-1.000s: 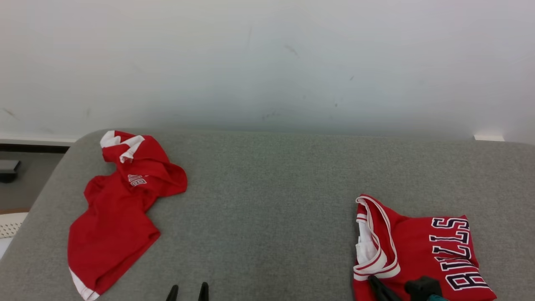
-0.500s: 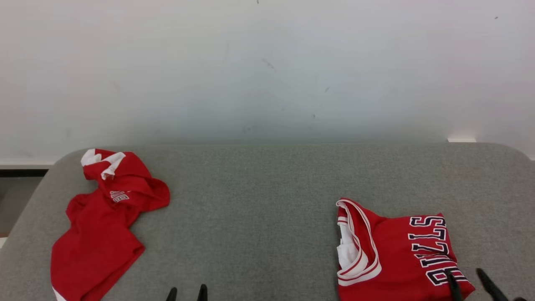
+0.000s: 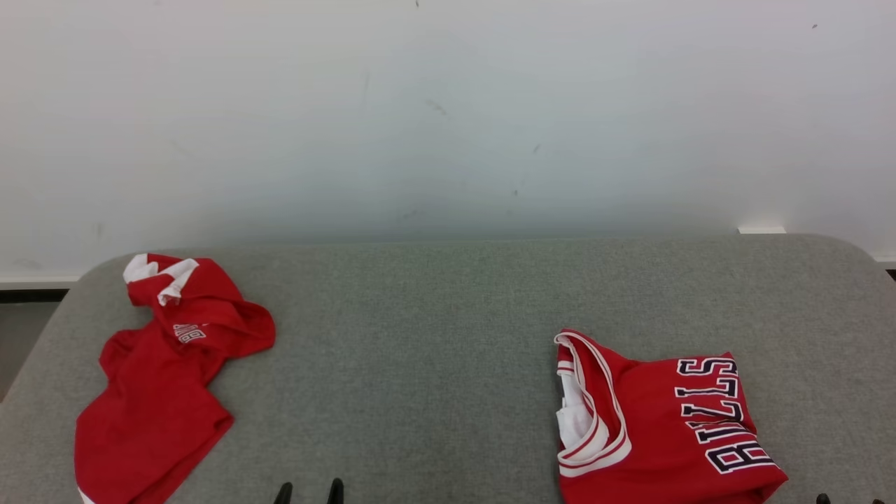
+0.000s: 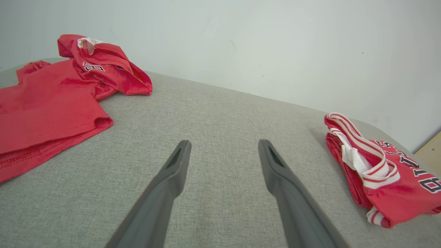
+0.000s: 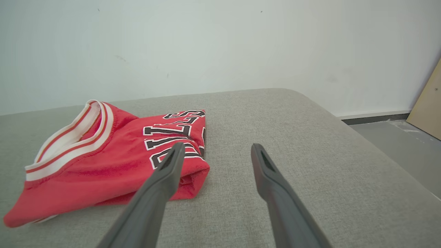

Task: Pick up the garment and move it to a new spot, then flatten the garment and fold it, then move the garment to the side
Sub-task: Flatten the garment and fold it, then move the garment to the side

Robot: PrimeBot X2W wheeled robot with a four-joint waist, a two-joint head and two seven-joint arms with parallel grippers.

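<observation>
On the grey surface (image 3: 434, 350), the crumpled red garment (image 3: 154, 392) lies ahead and left of the left gripper (image 4: 224, 144), nearer it than the right gripper (image 5: 213, 148); both jaws spread, empty.

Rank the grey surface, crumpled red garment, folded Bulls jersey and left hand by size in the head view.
1. Grey surface
2. Crumpled red garment and folded Bulls jersey: too alike to rank
3. Left hand, cropped to fingertips

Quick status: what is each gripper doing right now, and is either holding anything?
Left gripper: open, holding nothing.
Right gripper: open, holding nothing; the folded red jersey with white trim and dark lettering lies beside it.
</observation>
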